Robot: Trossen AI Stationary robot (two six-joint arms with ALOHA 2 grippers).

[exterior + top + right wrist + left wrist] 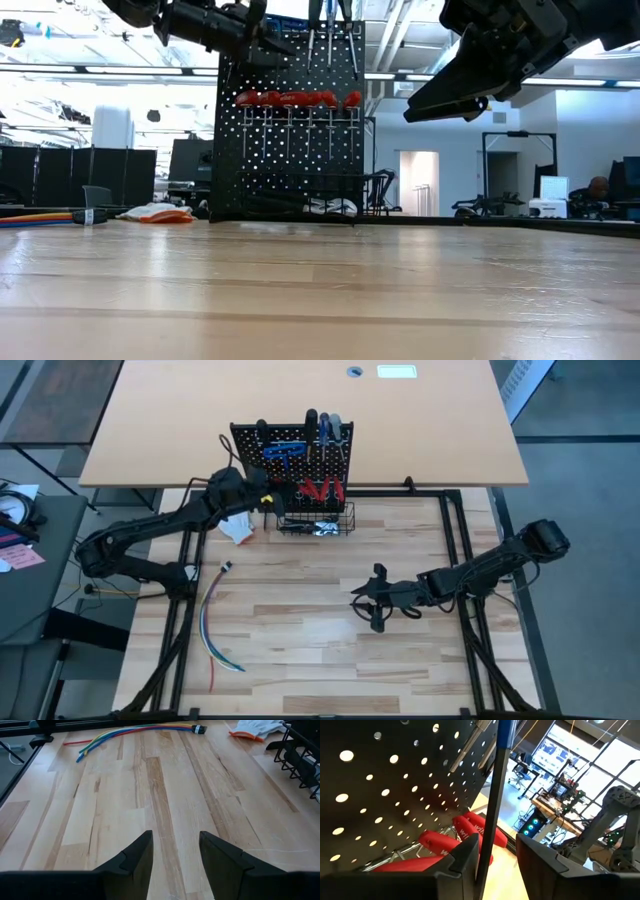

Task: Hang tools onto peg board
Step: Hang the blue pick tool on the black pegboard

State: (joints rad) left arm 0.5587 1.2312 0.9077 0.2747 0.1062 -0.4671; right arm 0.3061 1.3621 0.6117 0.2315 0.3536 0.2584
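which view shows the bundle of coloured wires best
The high view: the whole coloured wire bundle lies unobstructed on the table beside the left arm. The right wrist view shows it far off; the low view shows only its end at the table's edge; the left wrist view misses it.

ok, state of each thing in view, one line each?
left gripper: open, fingers either side of a tool shaft at the peg board
peg board: upright, tools hanging
red-handled tools: hung in a row
right gripper: open, empty, above the table
glove: lying on table
wires: lying on table
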